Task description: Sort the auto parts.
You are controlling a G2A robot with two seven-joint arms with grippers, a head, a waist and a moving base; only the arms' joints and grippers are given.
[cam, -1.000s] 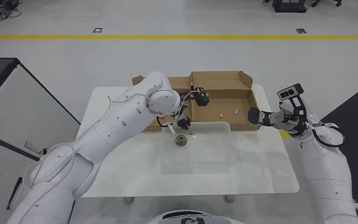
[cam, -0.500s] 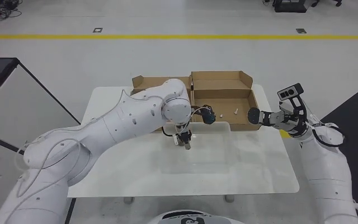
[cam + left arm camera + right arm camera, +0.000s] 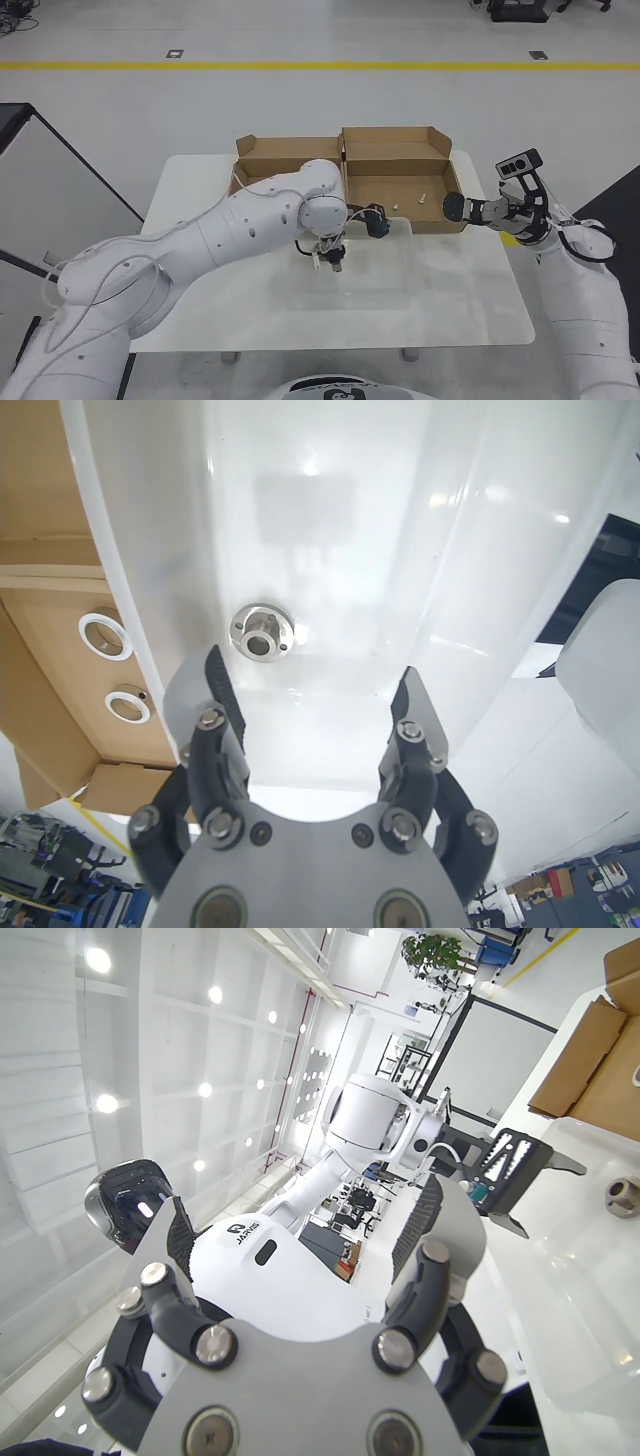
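Metal flanged hub (image 3: 261,639) lying in the clear tray (image 3: 450,550), just ahead of my left gripper (image 3: 311,662), fingers spread and holding nothing, cardboard box (image 3: 45,600) with two white rings (image 3: 101,635) beside the tray, my right gripper (image 3: 303,1190) spread wide too, empty, well apart.

**No legible print**

Nothing readable on the cardboard boxes (image 3: 392,150), the clear tray (image 3: 380,280) or the metal flange (image 3: 261,639) on the table (image 3: 200,200). No labels, numbers or signs to make out there.
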